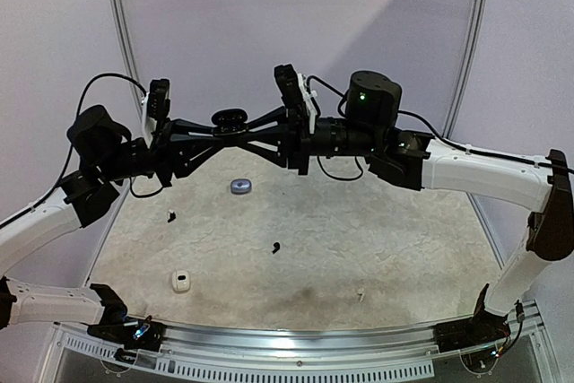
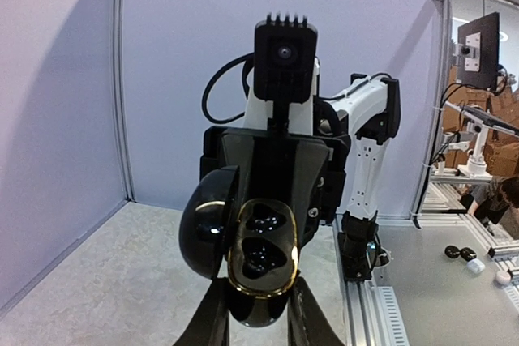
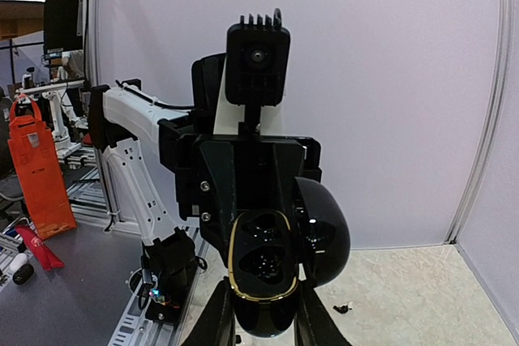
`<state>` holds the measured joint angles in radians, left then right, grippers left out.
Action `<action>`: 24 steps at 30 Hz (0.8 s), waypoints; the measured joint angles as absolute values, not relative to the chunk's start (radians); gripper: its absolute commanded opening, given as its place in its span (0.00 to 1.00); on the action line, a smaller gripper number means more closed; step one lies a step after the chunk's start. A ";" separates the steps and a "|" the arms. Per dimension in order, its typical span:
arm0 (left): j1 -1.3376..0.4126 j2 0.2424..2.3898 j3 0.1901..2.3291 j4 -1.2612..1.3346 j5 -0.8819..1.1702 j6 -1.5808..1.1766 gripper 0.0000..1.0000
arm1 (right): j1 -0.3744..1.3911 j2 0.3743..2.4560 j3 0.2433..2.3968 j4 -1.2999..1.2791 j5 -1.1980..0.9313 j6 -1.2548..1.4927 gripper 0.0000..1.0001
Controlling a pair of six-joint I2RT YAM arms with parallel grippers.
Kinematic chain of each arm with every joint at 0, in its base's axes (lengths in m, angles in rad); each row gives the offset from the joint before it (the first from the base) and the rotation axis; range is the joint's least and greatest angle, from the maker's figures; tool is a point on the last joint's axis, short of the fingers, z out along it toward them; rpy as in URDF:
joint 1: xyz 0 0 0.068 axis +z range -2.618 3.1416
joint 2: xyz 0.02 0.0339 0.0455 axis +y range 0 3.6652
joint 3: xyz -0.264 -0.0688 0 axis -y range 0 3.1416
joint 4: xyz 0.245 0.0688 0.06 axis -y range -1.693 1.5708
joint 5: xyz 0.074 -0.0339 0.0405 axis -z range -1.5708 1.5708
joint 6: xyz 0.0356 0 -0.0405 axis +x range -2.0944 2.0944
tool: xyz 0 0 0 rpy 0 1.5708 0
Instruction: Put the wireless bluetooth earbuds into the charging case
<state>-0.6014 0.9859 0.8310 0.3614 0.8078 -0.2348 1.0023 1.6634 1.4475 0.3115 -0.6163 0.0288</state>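
Open charging case (image 2: 261, 258) aloft, left jaws and right jaws tight on it; earbuds (image 1: 274, 247) below, inside table (image 1: 404, 257) edges

The left tool (image 2: 258, 307) pokes up from the bottom. Its two fingers (image 2: 212, 318) press on the sides of a shiny black case (image 2: 261, 253). The case is open, with a gold rim and two dark dents inside. Its round lid (image 2: 208, 228) hangs out to one side. Right behind the case is the right tool (image 2: 277, 176), facing this way, with a little black camera (image 2: 285, 53) on top. A white arm (image 2: 369, 131) goes down behind it to the edge of the sandy counter (image 2: 89, 281). A purple wall (image 2: 178, 54) stands at the back. Off to the side, small black things (image 2: 459, 253) and white things (image 2: 478, 266) lie on a grey counter (image 2: 430, 305).
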 measured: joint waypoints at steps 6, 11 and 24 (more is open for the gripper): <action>-0.602 0.986 0.831 0.365 0.800 -0.237 0.00 | 1.002 1.666 1.460 0.295 -0.615 0.031 0.32; -0.604 0.968 0.825 0.329 0.734 -0.236 0.00 | 1.003 1.680 1.513 0.201 -0.512 0.059 0.50; -0.530 0.825 0.695 0.157 0.431 -0.171 0.00 | 0.945 1.837 1.684 -0.402 -0.014 0.526 0.52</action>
<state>-0.5297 0.8249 0.6952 0.1566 0.4313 -0.1715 0.9451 1.8370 1.6840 -0.4023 -0.0143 0.5259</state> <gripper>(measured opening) 0.214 0.472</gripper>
